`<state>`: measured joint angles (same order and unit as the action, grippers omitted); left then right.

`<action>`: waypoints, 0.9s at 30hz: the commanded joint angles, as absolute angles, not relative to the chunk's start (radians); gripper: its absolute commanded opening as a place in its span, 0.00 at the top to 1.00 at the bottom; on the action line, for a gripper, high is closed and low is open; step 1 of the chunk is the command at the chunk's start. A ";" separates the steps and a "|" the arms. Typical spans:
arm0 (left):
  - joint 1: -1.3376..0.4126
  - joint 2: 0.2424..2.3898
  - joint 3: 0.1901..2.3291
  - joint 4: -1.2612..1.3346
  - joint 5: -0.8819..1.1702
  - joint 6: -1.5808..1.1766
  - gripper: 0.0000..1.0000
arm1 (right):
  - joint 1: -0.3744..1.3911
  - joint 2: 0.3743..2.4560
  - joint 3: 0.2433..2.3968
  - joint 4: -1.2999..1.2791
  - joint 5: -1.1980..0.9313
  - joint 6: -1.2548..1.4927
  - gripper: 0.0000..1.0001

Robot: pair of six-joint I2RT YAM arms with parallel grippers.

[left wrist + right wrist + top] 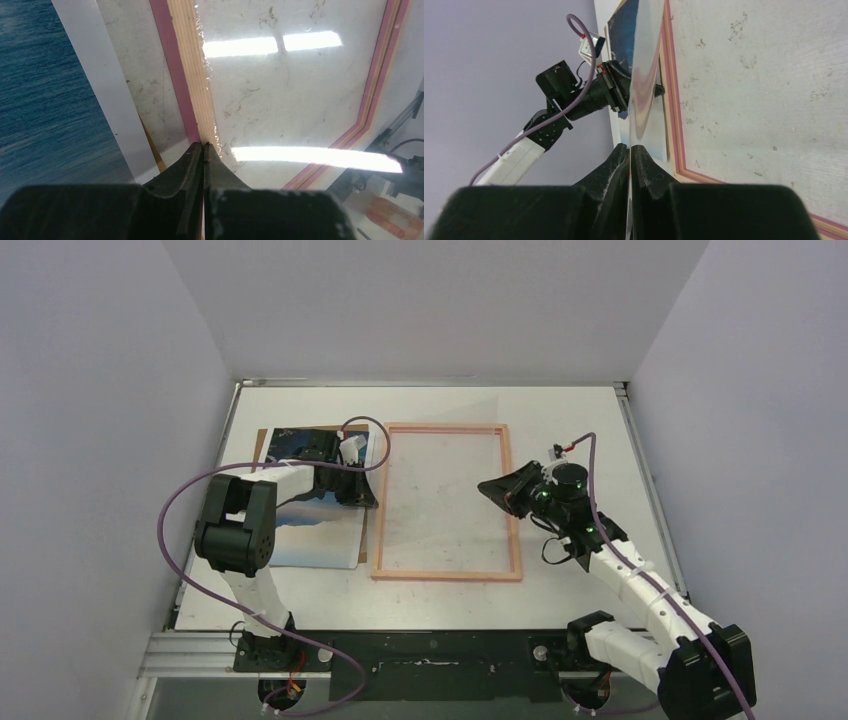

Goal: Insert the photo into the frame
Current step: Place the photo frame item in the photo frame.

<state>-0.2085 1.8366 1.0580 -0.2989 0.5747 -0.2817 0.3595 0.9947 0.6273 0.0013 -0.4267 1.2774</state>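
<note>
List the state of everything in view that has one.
Frame: flat on the table, nothing in it.
Photo: flat on the brown board, outside the frame.
Clear sheet: held up over the frame, gripped at opposite edges.
Left fingers: shut on the sheet.
Right fingers: shut on the sheet.

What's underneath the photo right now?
A brown backing board: only its edge shows past the photo at the far left corner and along part of the right side. The rest is hidden beneath the photo.
</note>
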 commanded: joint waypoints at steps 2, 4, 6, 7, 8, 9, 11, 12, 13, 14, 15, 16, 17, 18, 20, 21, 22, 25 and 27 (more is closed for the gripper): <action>-0.207 1.841 1.060 -0.292 0.543 -0.270 1.00 | 0.352 1.021 0.674 -0.063 -0.411 1.170 0.95; -0.206 1.841 1.062 -0.296 0.543 -0.268 1.00 | 0.349 1.035 0.681 -0.094 -0.405 1.125 0.95; -0.202 1.841 1.063 -0.296 0.543 -0.267 1.00 | 0.343 1.042 0.678 -0.105 -0.408 1.095 0.95; -0.200 1.841 1.065 -0.298 0.543 -0.267 1.00 | 0.337 1.045 0.674 -0.109 -0.412 1.084 0.95; -0.199 1.841 1.066 -0.299 0.543 -0.266 1.00 | 0.333 1.046 0.670 -0.115 -0.413 1.076 0.95; -0.197 1.841 1.065 -0.299 0.544 -0.266 1.00 | 0.329 1.046 0.666 -0.116 -0.414 1.071 0.95; -0.195 1.839 1.065 -0.299 0.545 -0.267 1.00 | 0.318 1.047 0.655 -0.116 -0.420 1.064 0.95; -0.193 1.839 1.066 -0.299 0.545 -0.267 1.00 | 0.312 1.048 0.653 -0.116 -0.425 1.058 0.95; -0.192 1.839 1.066 -0.300 0.545 -0.266 1.00 | 0.306 1.047 0.651 -0.122 -0.425 1.052 0.95; -0.192 1.839 1.066 -0.301 0.545 -0.265 1.00 | 0.300 1.044 0.653 -0.134 -0.425 1.042 0.95; -0.191 1.839 1.067 -0.302 0.545 -0.264 1.00 | 0.291 1.042 0.654 -0.144 -0.426 1.030 0.95; -0.190 1.839 1.068 -0.304 0.545 -0.264 1.00 | 0.282 1.041 0.654 -0.151 -0.429 1.019 0.95; -0.188 1.839 1.068 -0.306 0.544 -0.262 1.00 | 0.271 1.041 0.654 -0.153 -0.435 1.008 0.95; -0.189 1.839 1.071 -0.307 0.543 -0.262 1.00 | 0.256 1.048 0.651 -0.151 -0.449 0.997 0.95; -0.189 1.839 1.074 -0.310 0.543 -0.260 1.00 | 0.235 1.066 0.649 -0.151 -0.483 0.980 0.95; -0.188 1.838 1.076 -0.310 0.541 -0.259 1.00 | 0.231 1.072 0.648 -0.148 -0.491 0.975 0.95; -0.188 1.837 1.076 -0.311 0.541 -0.259 1.00 | 0.228 1.078 0.644 -0.143 -0.494 0.973 0.95; -0.189 1.833 1.074 -0.311 0.540 -0.259 1.00 | 0.227 1.084 0.625 -0.112 -0.507 0.990 0.95; -0.188 1.831 1.072 -0.310 0.539 -0.259 1.00 | 0.227 1.085 0.611 -0.098 -0.517 1.005 0.95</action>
<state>-0.2008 1.8366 1.0580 -0.3027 0.5774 -0.2810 0.2291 1.0870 0.6285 -0.1669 -0.4721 1.0042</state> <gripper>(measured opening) 0.007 0.060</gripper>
